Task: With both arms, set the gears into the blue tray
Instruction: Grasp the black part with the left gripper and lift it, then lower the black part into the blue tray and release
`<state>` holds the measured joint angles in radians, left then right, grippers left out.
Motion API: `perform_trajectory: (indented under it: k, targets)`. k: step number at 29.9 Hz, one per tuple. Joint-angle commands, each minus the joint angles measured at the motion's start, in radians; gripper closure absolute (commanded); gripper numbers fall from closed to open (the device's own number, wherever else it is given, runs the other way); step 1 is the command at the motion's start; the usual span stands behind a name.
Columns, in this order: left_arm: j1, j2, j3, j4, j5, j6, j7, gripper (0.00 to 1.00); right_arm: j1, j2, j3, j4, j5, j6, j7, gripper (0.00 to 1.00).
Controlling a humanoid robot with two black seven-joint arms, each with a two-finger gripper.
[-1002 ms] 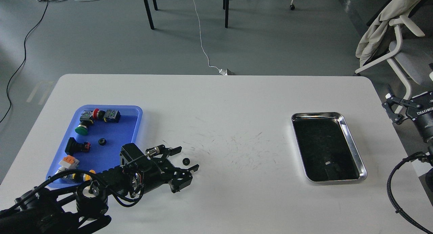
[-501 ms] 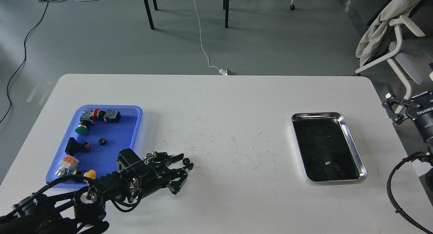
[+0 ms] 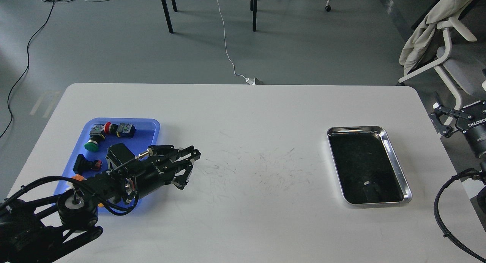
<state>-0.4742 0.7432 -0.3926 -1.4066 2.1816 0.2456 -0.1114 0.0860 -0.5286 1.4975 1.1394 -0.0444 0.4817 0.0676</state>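
The left pincer [image 3: 190,158] hangs just past the blue tray [image 3: 152,127], fingers drawn close; a small black gear is visible at the tips, so it seems to grip 1. Carry well over the rim before releasing. The tray holds push-buttons [image 3: 91,145]; the steel tray [image 3: 395,156] looks empty. The right pincer [image 3: 440,122] sits released off the table [image 3: 265,111]

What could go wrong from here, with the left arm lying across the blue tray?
1. The left gripper has its jaws drawn together, and a small black gear shows between their tips. A part that small could slip out onto the table unnoticed.
2. The jaws sit past the right rim of the blue tray, so releasing now would likely miss it.
3. The arm hangs over the push-buttons and might knock them if it dips.
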Motion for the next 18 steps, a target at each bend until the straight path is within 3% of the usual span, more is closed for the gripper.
perform_trajectory:
  k: [1, 8, 13, 18]
  targets:
    - [-0.018, 0.128, -0.061, -0.049, -0.054, 0.006, -0.005, 0.93, 0.009, -0.001, -0.006, 0.002, 0.0, 0.0, -0.002, 0.01]
    - [0.055, 0.326, -0.045, -0.058, -0.221, 0.129, -0.067, 0.92, 0.015, -0.001, -0.011, 0.003, 0.0, 0.0, -0.002, 0.01]
    - [0.164, 0.311, -0.042, -0.037, -0.295, 0.218, -0.106, 0.9, 0.015, -0.001, -0.013, 0.002, 0.0, -0.002, -0.002, 0.01]
    - [0.232, 0.231, -0.042, 0.007, -0.283, 0.227, -0.12, 0.9, 0.015, -0.001, -0.013, 0.002, 0.0, -0.002, -0.002, 0.01]
